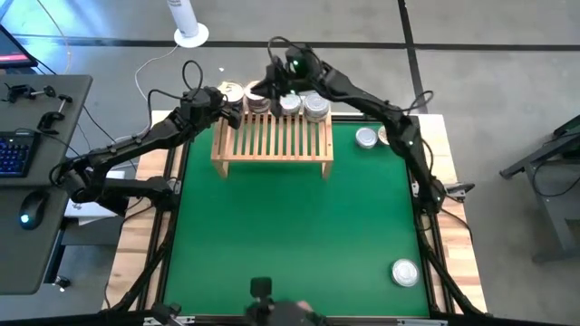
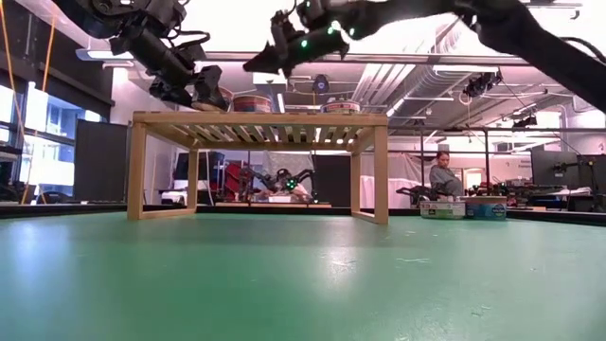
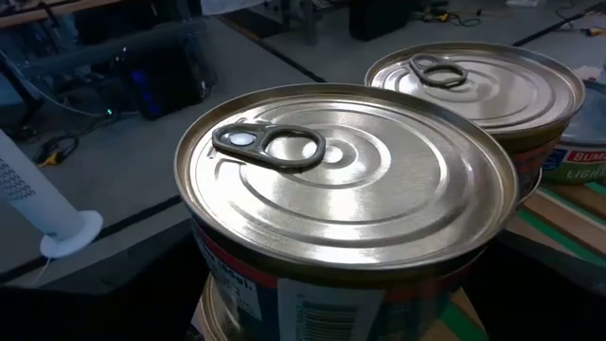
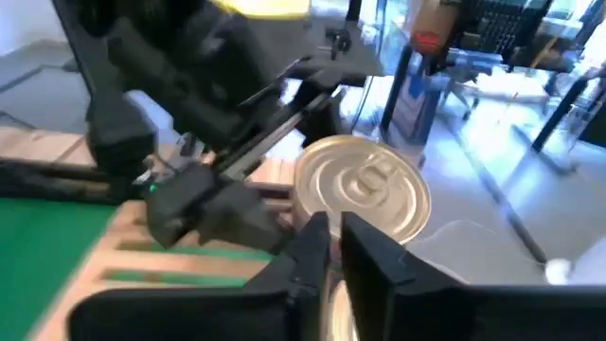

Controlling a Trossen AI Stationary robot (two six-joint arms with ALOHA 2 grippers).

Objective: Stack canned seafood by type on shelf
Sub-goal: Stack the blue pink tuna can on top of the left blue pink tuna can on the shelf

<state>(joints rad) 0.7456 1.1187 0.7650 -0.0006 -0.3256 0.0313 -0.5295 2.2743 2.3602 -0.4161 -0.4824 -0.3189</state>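
Note:
The light-wood shelf [image 1: 272,145] [image 2: 256,120] stands at the far side of the green mat [image 1: 290,226]. Three silver tins [image 1: 290,105] rest in a row on its far edge. My left gripper [image 1: 227,98] [image 2: 210,97] is at the shelf's far-left corner, open around a gold-toned tin [image 1: 232,91] [image 3: 346,180]. A second tin [image 3: 478,80] stands right beside it. My right gripper [image 1: 265,89] [image 2: 254,64] [image 4: 333,242] hangs shut above the row, a little over a tin [image 4: 362,189], and holds nothing. My left gripper has the gold-toned tin between its two fingers, which lie on opposite sides of its wall [image 3: 237,279]. The tin is upright, lid up. Its base seems to sit on another tin [image 3: 222,317] below.
Two more tins [image 1: 366,138] rest on the mat right of the shelf, and one [image 1: 404,271] near the mat's near-right corner. A white post [image 1: 188,23] stands beyond the table. A desk with keyboard and mouse [image 1: 27,154] is to the left. A person [image 2: 441,175] sits far behind.

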